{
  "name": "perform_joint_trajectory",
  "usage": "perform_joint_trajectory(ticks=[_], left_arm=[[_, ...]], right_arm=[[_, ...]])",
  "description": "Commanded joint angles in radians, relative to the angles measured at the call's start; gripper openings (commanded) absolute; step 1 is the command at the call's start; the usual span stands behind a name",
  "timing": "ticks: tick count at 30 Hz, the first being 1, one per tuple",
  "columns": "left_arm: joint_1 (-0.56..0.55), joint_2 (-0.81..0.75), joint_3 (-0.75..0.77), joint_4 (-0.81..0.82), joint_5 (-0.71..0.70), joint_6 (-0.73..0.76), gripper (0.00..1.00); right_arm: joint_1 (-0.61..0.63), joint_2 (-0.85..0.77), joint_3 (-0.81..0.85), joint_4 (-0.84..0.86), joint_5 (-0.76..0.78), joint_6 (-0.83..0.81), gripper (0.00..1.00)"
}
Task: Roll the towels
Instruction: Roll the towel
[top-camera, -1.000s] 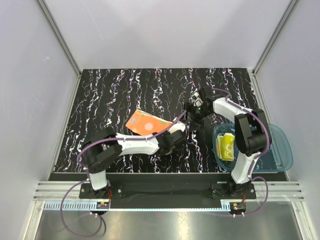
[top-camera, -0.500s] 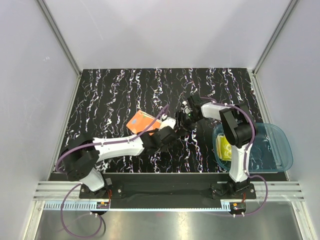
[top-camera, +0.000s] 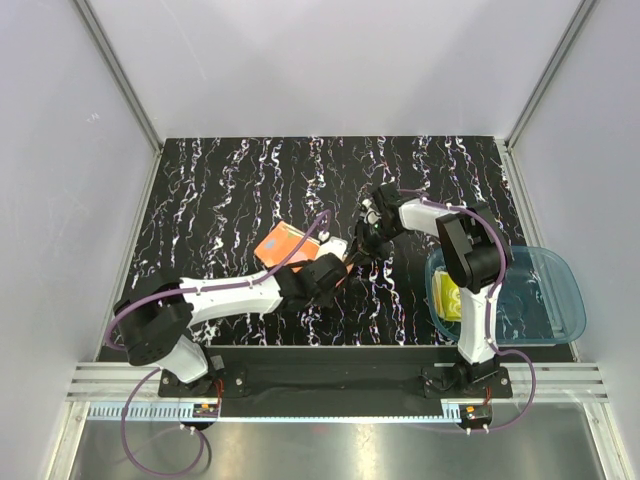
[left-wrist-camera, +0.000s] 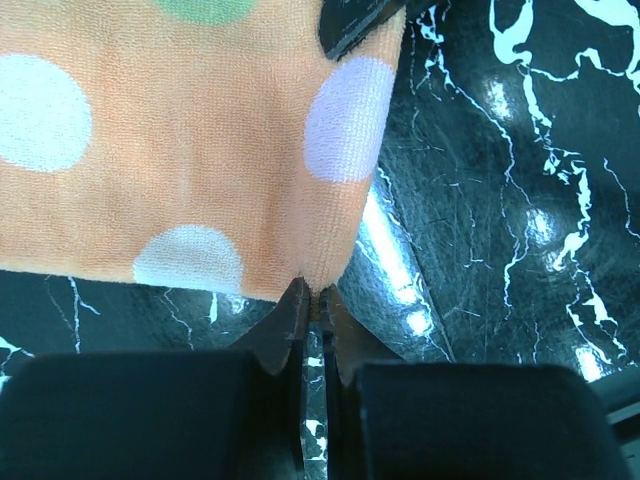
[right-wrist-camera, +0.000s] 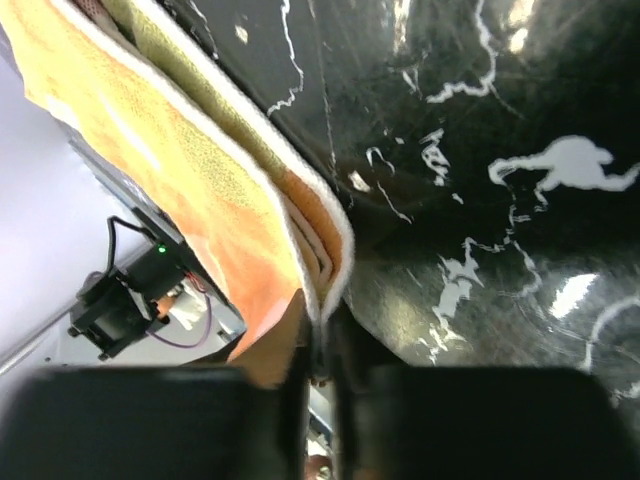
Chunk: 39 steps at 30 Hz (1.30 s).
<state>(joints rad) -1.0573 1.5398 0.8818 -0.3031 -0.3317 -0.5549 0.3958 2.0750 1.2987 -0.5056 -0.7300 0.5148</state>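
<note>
From above, the orange towel (top-camera: 283, 243) lies mid-table between the left gripper (top-camera: 338, 272) and right gripper (top-camera: 366, 243); the yellow towel (top-camera: 452, 298) sits in the blue tray (top-camera: 560, 300). Left wrist: jaws clamp the orange towel's (left-wrist-camera: 190, 150) near edge. Right wrist: jaws pinch its folded corner (right-wrist-camera: 300, 240).

From overhead, my left arm (top-camera: 250, 290) covers the lower right part of the orange towel (top-camera: 281, 243), and my left gripper (top-camera: 340, 268) is too small there to read. The yellow towel (top-camera: 447, 300) sits half hidden behind my right arm (top-camera: 470, 260), at the left side of the blue tray (top-camera: 560, 300). In my left wrist view the orange towel runs off the top and left edges. My right wrist view is blurred; the cloth leaves the upper left corner.
</note>
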Motion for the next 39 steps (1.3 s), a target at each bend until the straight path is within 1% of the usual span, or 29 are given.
perform_joint_trajectory(ticks=[1,2,3,7,9,11,14,18,19,22,25,28,29,33,35,36,37,39], left_arm=[[0.000,-0.043,-0.012,0.001,0.068,0.004,0.00],[0.000,-0.044,-0.014,0.001,0.075,0.003,0.00],[0.000,-0.047,-0.015,0.001,0.085,0.000,0.00],[0.000,-0.047,-0.006,0.004,0.147,-0.016,0.00],[-0.001,-0.034,0.028,-0.017,0.167,-0.025,0.00],[0.000,-0.017,0.049,-0.034,0.198,-0.037,0.00],[0.003,-0.024,0.057,-0.013,0.252,-0.066,0.00],[0.019,-0.055,0.048,0.033,0.325,-0.120,0.00],[0.028,-0.067,0.037,0.048,0.374,-0.144,0.00],[0.049,-0.082,0.011,0.117,0.450,-0.207,0.00],[0.071,-0.096,-0.032,0.179,0.493,-0.273,0.00],[0.108,-0.133,-0.112,0.296,0.545,-0.348,0.00],[0.118,-0.142,-0.154,0.300,0.549,-0.370,0.00],[0.175,-0.185,-0.243,0.358,0.568,-0.468,0.00],[0.212,-0.199,-0.285,0.412,0.580,-0.503,0.00],[0.236,-0.216,-0.335,0.435,0.595,-0.543,0.00],[0.250,-0.224,-0.357,0.487,0.600,-0.560,0.00],[0.279,-0.247,-0.404,0.509,0.602,-0.598,0.00]], right_arm=[[-0.002,-0.042,0.062,-0.091,0.138,-0.076,0.27],[0.000,-0.058,0.074,-0.134,0.165,-0.085,0.37],[-0.002,-0.067,0.079,-0.152,0.219,-0.094,0.53],[-0.002,-0.099,0.112,-0.240,0.346,-0.148,0.67],[-0.002,-0.121,0.129,-0.284,0.409,-0.154,0.69],[-0.009,-0.151,0.140,-0.307,0.438,-0.160,0.71],[-0.015,-0.200,0.154,-0.330,0.492,-0.160,0.77],[-0.018,-0.246,0.172,-0.356,0.524,-0.170,0.79],[-0.020,-0.251,0.177,-0.363,0.526,-0.173,0.79],[-0.018,-0.268,0.186,-0.381,0.521,-0.177,0.79],[-0.020,-0.282,0.186,-0.379,0.498,-0.174,0.79],[-0.018,-0.296,0.179,-0.375,0.466,-0.176,0.79],[-0.018,-0.300,0.174,-0.375,0.455,-0.177,0.79],[-0.018,-0.317,0.168,-0.361,0.403,-0.180,0.79],[-0.020,-0.328,0.165,-0.352,0.386,-0.182,0.78],[-0.020,-0.331,0.162,-0.349,0.367,-0.182,0.78],[-0.020,-0.338,0.157,-0.341,0.353,-0.182,0.78],[-0.018,-0.348,0.148,-0.327,0.305,-0.183,0.78]])
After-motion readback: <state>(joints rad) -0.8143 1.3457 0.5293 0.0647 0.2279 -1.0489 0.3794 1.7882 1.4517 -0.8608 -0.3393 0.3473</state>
